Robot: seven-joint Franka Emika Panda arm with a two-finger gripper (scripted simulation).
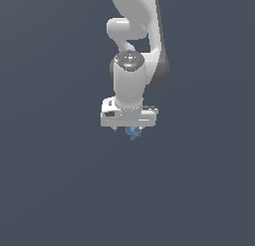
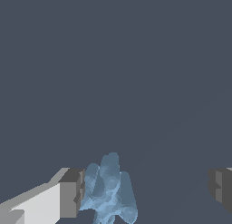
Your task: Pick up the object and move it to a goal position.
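The object is a tiny light-blue lumpy thing that shows just under the white robot hand in the exterior view. In the wrist view the object lies between the two fingers, right against one grey finger pad and well apart from the other pad. My gripper is open, with a wide gap between the fingers. In the exterior view the gripper points straight down and its fingertips are mostly hidden under the hand.
The white and grey arm rises behind the hand toward the top of the exterior view. A plain dark grey-blue surface lies all around.
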